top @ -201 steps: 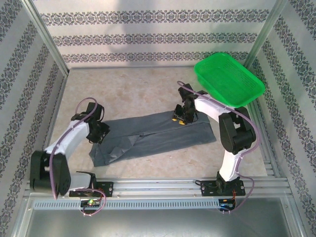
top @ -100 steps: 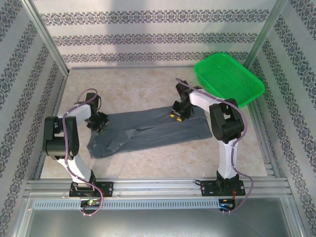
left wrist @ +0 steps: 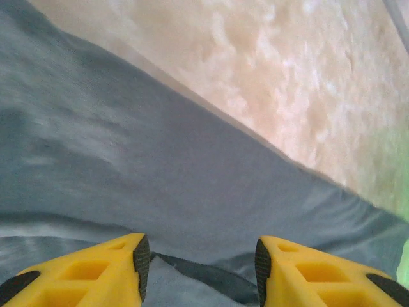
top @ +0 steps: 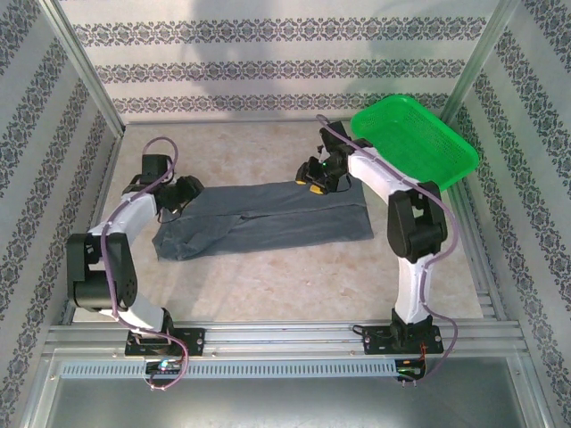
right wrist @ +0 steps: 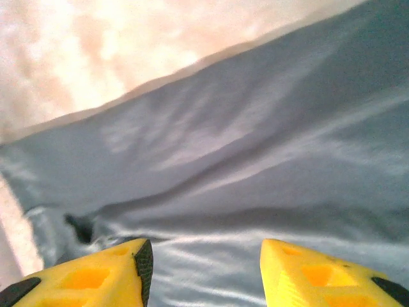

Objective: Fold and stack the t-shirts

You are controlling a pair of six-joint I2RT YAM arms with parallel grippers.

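One dark slate-grey t-shirt [top: 268, 223] lies folded into a long band across the middle of the table. My left gripper [top: 186, 191] hovers over the band's far left corner. My right gripper [top: 310, 176] sits at the far edge, right of centre. In the left wrist view the yellow jaws of the left gripper [left wrist: 201, 259] stand open above the grey fabric [left wrist: 160, 166], with a dark fold line between them. In the right wrist view the right gripper [right wrist: 204, 262] is also open, over rippled cloth [right wrist: 255, 141], and nothing is pinched.
A bright green mesh basket [top: 412, 141] stands tilted at the back right corner, close behind the right arm. Patterned walls and metal posts close in the table [top: 250, 152] on three sides. Bare beige tabletop lies beyond and in front of the shirt.
Both grippers have travelled toward the far side of the table. The shirt has shifted that way with them and now lies as a flatter, straighter band.
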